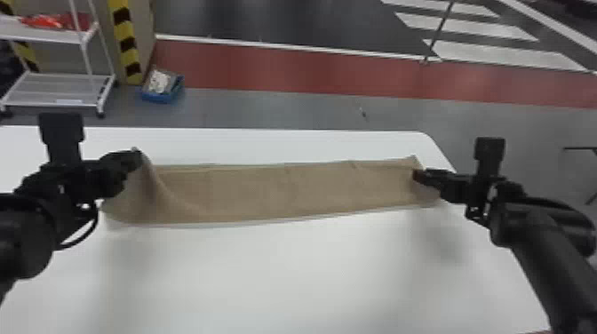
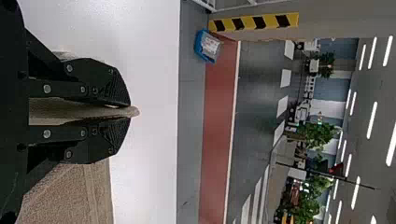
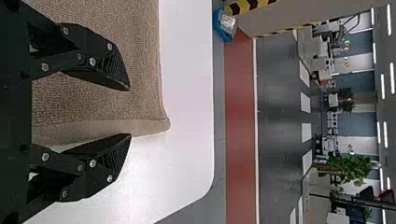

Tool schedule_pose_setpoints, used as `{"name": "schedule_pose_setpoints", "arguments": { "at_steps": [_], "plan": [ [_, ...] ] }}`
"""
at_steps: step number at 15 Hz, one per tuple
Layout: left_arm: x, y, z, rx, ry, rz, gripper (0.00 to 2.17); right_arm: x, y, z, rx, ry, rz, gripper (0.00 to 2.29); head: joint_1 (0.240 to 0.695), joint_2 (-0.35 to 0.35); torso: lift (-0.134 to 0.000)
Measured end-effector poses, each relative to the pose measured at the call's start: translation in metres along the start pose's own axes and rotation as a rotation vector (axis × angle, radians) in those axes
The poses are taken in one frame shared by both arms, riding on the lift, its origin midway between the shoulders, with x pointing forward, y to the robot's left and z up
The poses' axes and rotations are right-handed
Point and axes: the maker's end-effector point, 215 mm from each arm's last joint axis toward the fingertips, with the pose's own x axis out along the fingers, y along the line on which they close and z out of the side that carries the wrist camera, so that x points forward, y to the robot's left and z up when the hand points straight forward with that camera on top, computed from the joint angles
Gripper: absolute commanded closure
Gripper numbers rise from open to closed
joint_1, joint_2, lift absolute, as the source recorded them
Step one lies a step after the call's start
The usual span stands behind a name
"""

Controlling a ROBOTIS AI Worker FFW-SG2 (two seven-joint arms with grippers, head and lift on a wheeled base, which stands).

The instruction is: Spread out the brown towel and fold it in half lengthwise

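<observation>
So the brown towel [image 1: 266,191] was lying in a long, narrow strip running left to right across the far part of the white counter [image 1: 311,275], pretty flat through the middle with a few soft creases. Its left end was a different story: the far corner there was pulled up off the surface, and a curved ridge of cloth swept down from it towards the near edge. That corner was in the left tool [image 1: 136,156], pinched tight, with a little nub of fabric poking out past the fingertips in the left wrist view. Over at the other end, the right tool [image 1: 417,176] was right at the towel's right end, and its fingers were spread, with the side edge of the cloth running through the gap between them. The far right corner lay just beyond those fingertips. Both black arms came in from their own sides. Past the counter, on the far left, there was a white cart [image 1: 57,89] with some red stuff [image 1: 57,21] on an upper shelf, then a yellow-and-black striped column [image 1: 126,44] and a blue bin [image 1: 162,95] on the floor just beside it. A red floor strip [image 1: 266,69] ran off to the right, and white crossing stripes [image 1: 471,29] lay beyond it at the far right.
</observation>
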Motion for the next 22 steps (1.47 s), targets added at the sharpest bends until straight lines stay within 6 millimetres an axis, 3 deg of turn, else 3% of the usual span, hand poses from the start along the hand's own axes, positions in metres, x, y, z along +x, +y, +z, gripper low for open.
{"name": "schedule_pose_setpoints", "arguments": {
  "at_steps": [2, 4, 5, 9, 17, 22],
  "plan": [
    [0.000, 0.000, 0.000, 0.000, 0.000, 0.000, 0.97, -0.001, -0.001, -0.004, 0.001, 0.014, 0.001, 1.05, 0.695, -0.212, -0.128],
    [0.000, 0.000, -0.001, 0.001, 0.001, 0.001, 0.97, 0.000, 0.000, -0.005, 0.001, 0.024, 0.003, 1.07, 0.695, -0.212, -0.128],
    [0.000, 0.000, -0.002, 0.001, 0.003, 0.001, 0.97, 0.000, 0.000, -0.006, 0.001, 0.027, 0.004, 1.20, 0.695, -0.212, -0.128],
    [-0.001, 0.000, -0.003, 0.001, 0.003, 0.002, 0.97, -0.003, -0.003, -0.006, 0.023, 0.019, 0.007, 1.21, 0.695, -0.214, -0.128],
    [0.000, 0.007, 0.005, 0.006, -0.007, 0.023, 0.97, -0.024, -0.039, 0.001, 0.088, -0.068, -0.060, 1.21, 0.695, -0.239, -0.128],
    [0.001, 0.010, 0.008, 0.019, -0.009, 0.029, 0.97, -0.027, -0.045, 0.011, 0.069, -0.110, -0.073, 1.21, 0.695, -0.242, -0.128]
  ]
}}
